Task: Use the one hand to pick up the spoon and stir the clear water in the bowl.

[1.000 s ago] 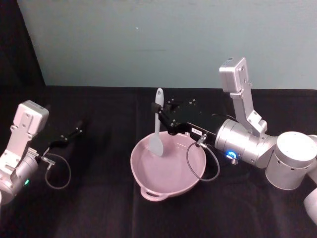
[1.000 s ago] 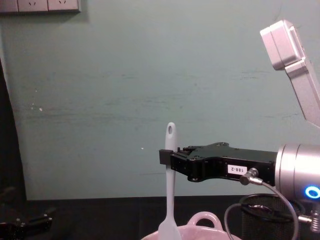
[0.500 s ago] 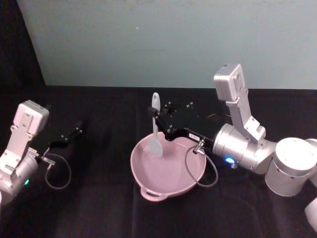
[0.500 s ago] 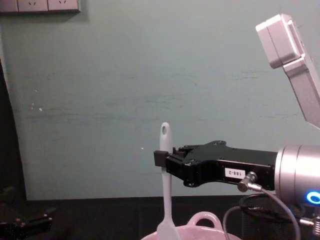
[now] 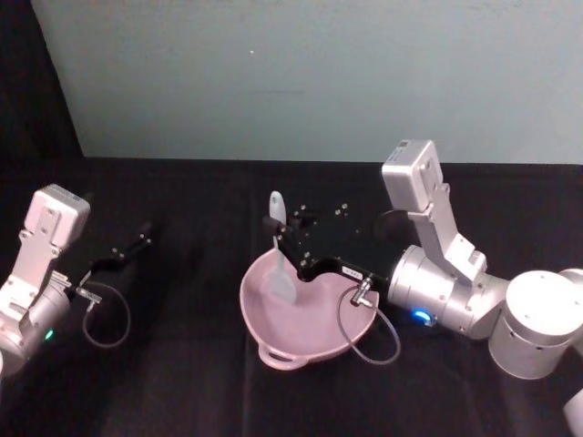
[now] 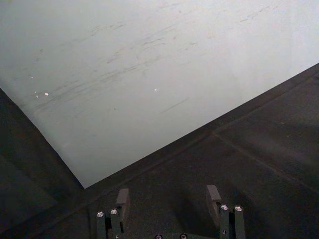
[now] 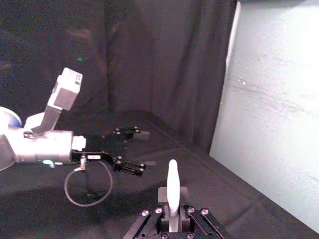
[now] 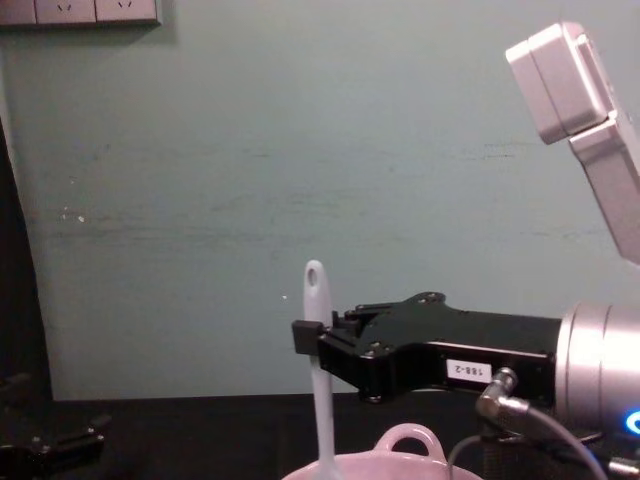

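Observation:
My right gripper (image 5: pixel 278 230) is shut on the handle of the white spoon (image 5: pixel 277 257), which stands upright with its flat head down inside the pale pink bowl (image 5: pixel 342 339). From the chest, the spoon (image 8: pixel 317 360) rises past the black gripper (image 8: pixel 305 335) above the bowl's loop handle (image 8: pixel 408 440). In the right wrist view the spoon's handle tip (image 7: pixel 172 185) pokes up between the jaws of that gripper (image 7: pixel 172 201). My left gripper (image 5: pixel 141 237) rests open at the table's left side, far from the bowl, and shows open and empty as the left gripper (image 6: pixel 167 196) in its own wrist view.
A black cloth (image 5: pixel 182 364) covers the table, with a pale green wall (image 5: pixel 291 73) behind. A grey cable loop (image 5: pixel 107 319) hangs by the left arm, another cable (image 5: pixel 364 323) drapes over the bowl's right rim. A wall socket strip (image 8: pixel 80 10) sits high on the wall.
The right gripper has carried the spoon leftward and toward the front of the bowl, at about the same height. The left arm has stayed still.

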